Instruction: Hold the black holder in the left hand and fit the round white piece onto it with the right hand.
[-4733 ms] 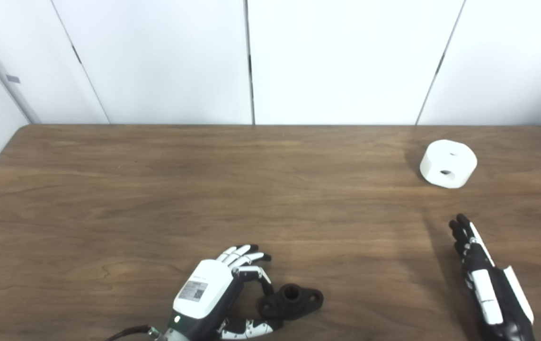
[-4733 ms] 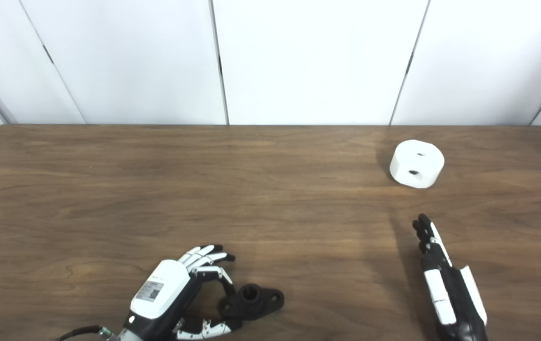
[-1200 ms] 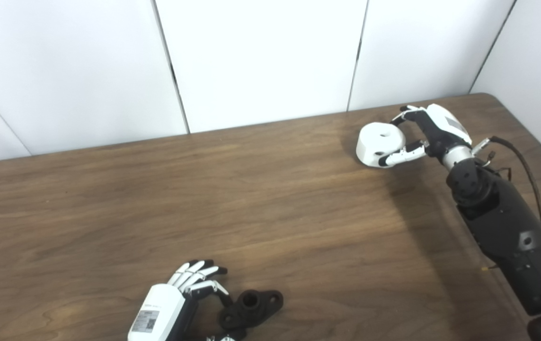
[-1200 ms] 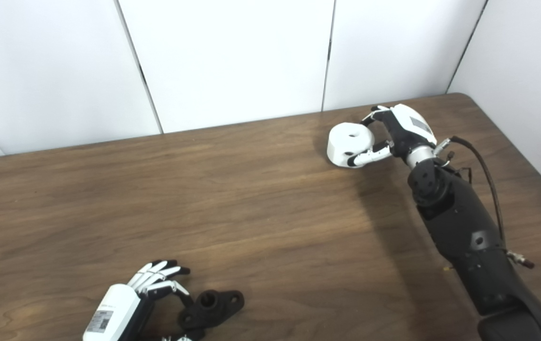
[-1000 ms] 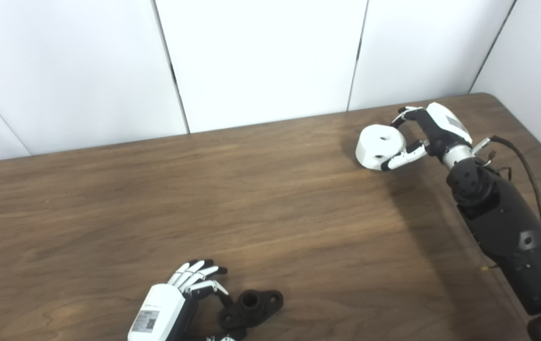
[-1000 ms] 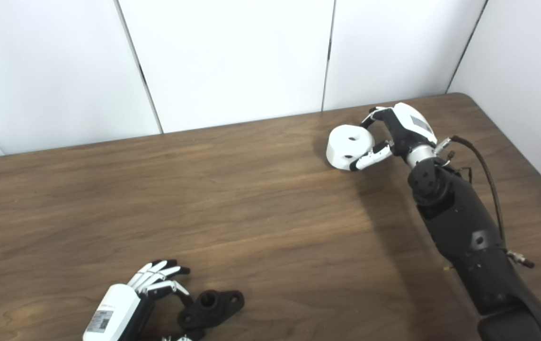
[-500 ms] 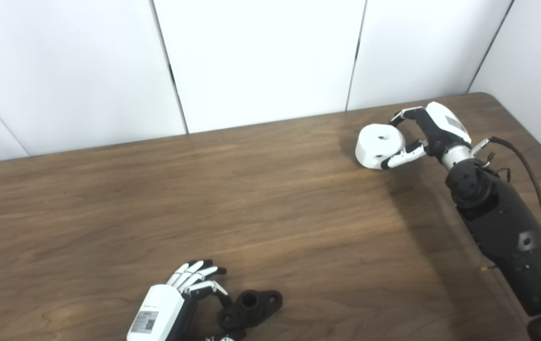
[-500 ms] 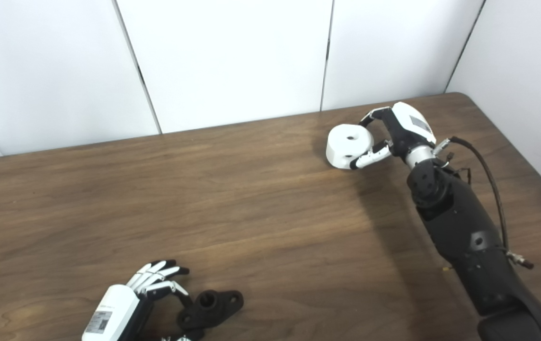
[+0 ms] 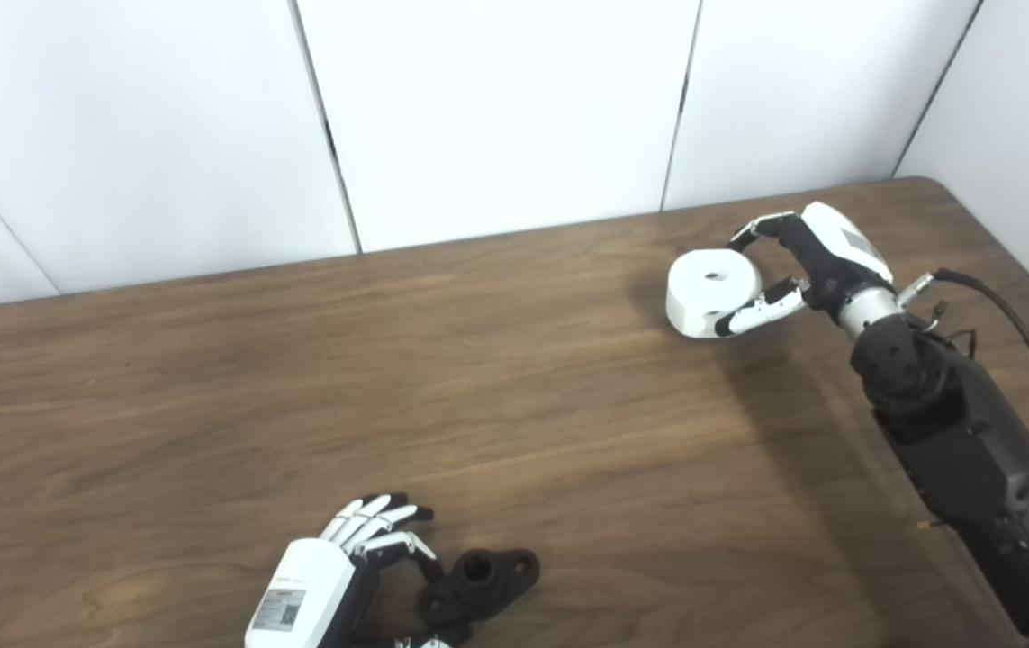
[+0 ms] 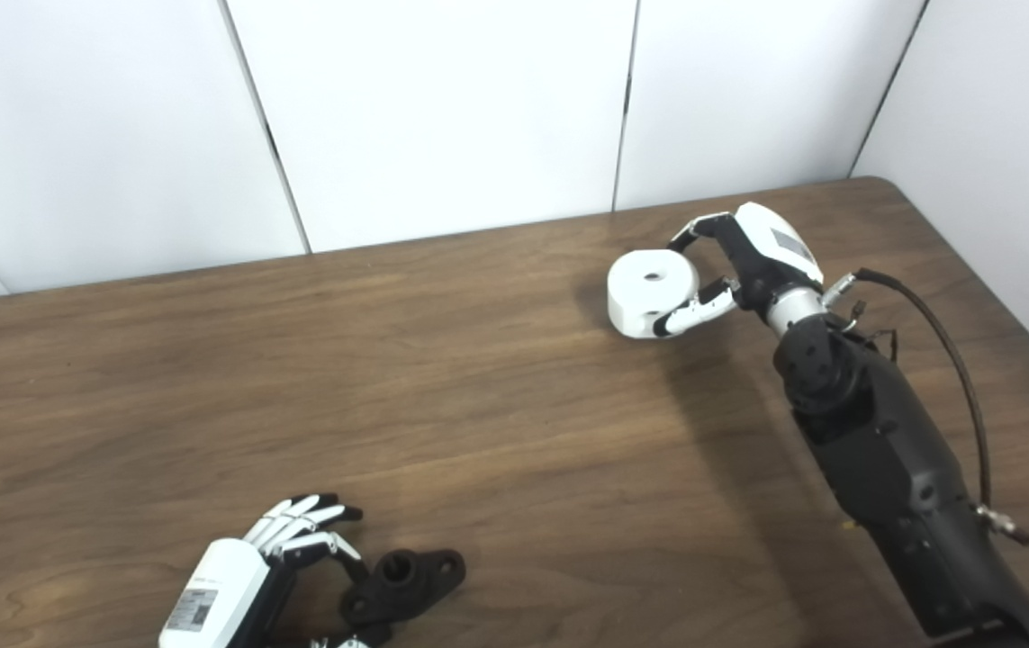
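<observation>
white piece (image 9: 710, 291): grasped by right hand (image 9: 816, 261), far corner of worktop (image 9: 514, 396).
black holder (image 9: 476, 582): on worktop, left hand (image 9: 334, 585) curled beside it, grip unclear.
left: carry across, fit.

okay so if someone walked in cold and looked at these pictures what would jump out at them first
Probably the right hand at the far right of the table, its fingers closed around the round white piece, bright against the dark wood. Next, at the near edge, the left hand with the black holder lying at its fingertips. Whether that hand actually grips the holder cannot be told, since the picture's edge cuts it off.
</observation>
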You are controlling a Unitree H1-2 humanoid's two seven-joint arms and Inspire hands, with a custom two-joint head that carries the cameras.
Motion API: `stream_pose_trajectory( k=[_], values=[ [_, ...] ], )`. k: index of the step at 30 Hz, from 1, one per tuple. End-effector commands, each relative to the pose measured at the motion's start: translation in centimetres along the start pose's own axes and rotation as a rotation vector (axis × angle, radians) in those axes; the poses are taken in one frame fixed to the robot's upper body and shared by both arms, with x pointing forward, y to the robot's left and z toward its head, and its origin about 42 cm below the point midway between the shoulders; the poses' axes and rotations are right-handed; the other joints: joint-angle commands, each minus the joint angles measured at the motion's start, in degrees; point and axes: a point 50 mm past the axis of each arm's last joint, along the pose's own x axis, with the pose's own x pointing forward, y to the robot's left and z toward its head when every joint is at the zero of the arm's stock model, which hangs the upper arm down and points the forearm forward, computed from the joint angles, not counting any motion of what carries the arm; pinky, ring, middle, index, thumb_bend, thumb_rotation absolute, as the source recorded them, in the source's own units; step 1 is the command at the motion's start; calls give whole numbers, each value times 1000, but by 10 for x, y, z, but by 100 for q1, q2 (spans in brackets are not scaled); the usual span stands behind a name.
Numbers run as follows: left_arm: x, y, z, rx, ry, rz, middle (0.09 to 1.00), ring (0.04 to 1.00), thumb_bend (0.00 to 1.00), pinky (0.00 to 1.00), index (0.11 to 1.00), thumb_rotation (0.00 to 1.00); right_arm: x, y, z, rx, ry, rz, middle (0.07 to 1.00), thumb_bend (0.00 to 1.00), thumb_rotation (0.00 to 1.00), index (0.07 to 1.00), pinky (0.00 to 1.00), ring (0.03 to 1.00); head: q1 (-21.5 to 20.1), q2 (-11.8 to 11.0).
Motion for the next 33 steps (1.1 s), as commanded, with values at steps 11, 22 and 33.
stream_pose_trajectory(
  k=[11,22,33],
  values=[
    [-13,-24,-1,29,100,-194,799,864,516,850,488,44,-51,-9,52,100,-155,-22,783,524,137,484,860,874,299,154],
    [-4,-31,5,29,94,-195,806,876,516,864,488,45,-95,5,77,188,-253,61,773,524,139,483,873,865,786,437],
    [4,-32,7,51,100,-212,821,894,516,896,489,46,-130,15,103,221,-338,193,786,523,139,483,889,884,830,675]
  ],
)
